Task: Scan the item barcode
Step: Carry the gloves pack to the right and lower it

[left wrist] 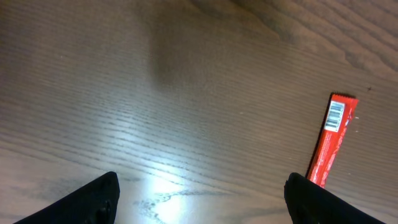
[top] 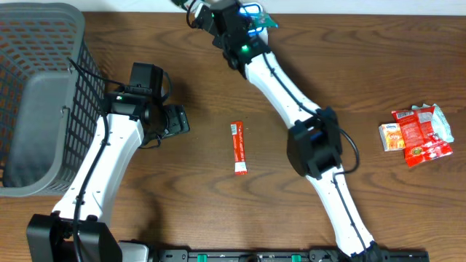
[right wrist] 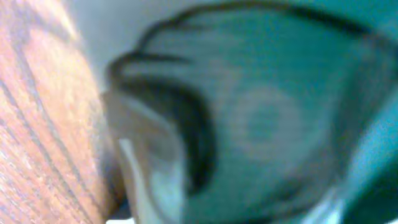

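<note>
**Presenting the teal packet at the table's far edge for its scan**

I'm holding the right end effector (top: 256,16) pinched fully shut on what looks like a teal packet (top: 266,20) over the far edge of the table (top: 364,65). Its own camera is too blurred to show a barcode. The left end effector (left wrist: 202,196) is hanging wide open and empty, near the red stick packet (top: 238,148) lying mid-table. Next, I'm judging, the packet needs turning until its code faces a scanner I cannot see.

Wood-grain table (top: 408,58), glossy red sachet (top: 239,148), plastic basket (top: 36,44) — matt grey
</note>
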Robot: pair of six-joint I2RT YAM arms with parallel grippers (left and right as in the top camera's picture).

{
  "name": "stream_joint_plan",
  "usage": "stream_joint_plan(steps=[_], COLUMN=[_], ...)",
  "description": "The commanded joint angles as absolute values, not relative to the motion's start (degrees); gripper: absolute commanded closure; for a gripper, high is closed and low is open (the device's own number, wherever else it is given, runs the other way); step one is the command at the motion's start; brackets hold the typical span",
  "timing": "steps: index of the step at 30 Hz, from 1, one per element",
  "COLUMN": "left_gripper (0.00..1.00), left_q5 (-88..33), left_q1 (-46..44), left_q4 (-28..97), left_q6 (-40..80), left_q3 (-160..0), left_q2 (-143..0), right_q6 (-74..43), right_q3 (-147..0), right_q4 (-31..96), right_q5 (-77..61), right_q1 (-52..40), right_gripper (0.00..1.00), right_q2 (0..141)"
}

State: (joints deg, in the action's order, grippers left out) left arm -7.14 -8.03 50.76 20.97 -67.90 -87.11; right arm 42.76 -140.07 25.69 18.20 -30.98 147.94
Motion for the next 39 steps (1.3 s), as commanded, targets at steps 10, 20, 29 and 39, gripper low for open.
stream_joint_plan(steps=[10, 20, 29, 39], left_gripper=[0.14, 0.14, 0.14, 0.14], left_q5=[-6.81, -6.81, -6.81, -6.81], left_q1=[-7.99, -7.99, -7.99, -7.99], left_q4=[50.92, 50.94, 50.94, 50.94], left_q6=[20.69, 20.69, 20.69, 20.69], left_q3=[-67.92, -67.92, -67.92, -67.92], left_q2=[-86.70, -86.70, -86.70, -86.70], right_q6=[22.72, 21.19, 16.25, 16.23], right_q3=[-140.90, -130.50, -108.92, -90.63], right_q4=[76.49, 94.26, 83.35, 70.78], right_q5=[3.88, -12.34, -12.23, -7.53], right_q1=[-26.28, -13.26, -5.30, 2.17], right_gripper=[0.99, 0.99, 0.99, 0.99], right_q2=[120.31, 121.08, 121.08, 121.08])
